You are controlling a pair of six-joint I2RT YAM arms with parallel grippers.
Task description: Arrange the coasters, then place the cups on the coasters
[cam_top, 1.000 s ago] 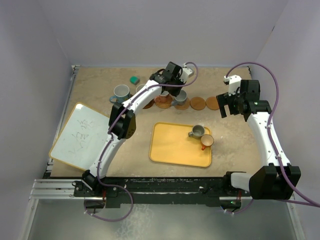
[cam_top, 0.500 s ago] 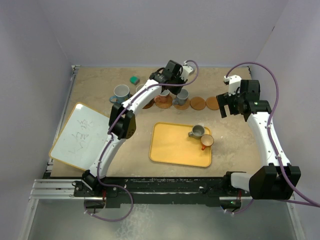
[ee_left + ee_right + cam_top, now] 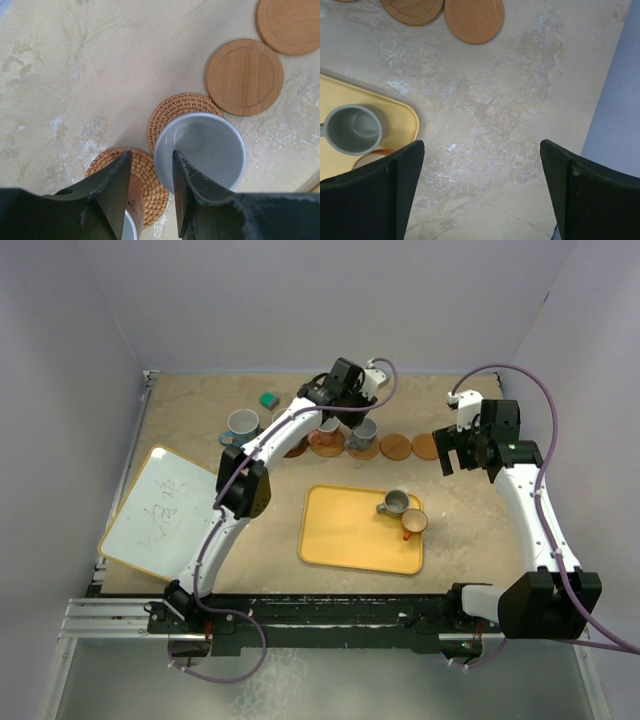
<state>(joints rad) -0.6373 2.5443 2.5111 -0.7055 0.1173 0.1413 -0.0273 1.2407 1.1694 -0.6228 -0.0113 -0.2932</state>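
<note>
In the left wrist view a pale cup (image 3: 205, 150) stands upright on a woven coaster (image 3: 186, 103). My left gripper (image 3: 150, 159) is open just above it, one finger over the cup's inside and the other outside its wall. A second woven coaster (image 3: 147, 187) beside it carries another cup (image 3: 126, 227), mostly hidden by my finger. Two smooth wooden coasters (image 3: 245, 77) (image 3: 290, 25) lie bare in the same row. A small grey cup (image 3: 396, 503) and an orange-brown cup (image 3: 414, 524) stand on the yellow tray (image 3: 345, 535). My right gripper (image 3: 481, 145) hangs wide open over bare table.
A blue mug (image 3: 243, 424) stands left of the coaster row, with a teal block (image 3: 269, 399) behind it. A whiteboard (image 3: 160, 512) lies at the left. The tray's corner (image 3: 395, 112) shows left of my right gripper. Walls close the back and sides.
My left jaws have parted and let go of the pale cup, which now stands on its woven coaster. The right arm has not moved.
</note>
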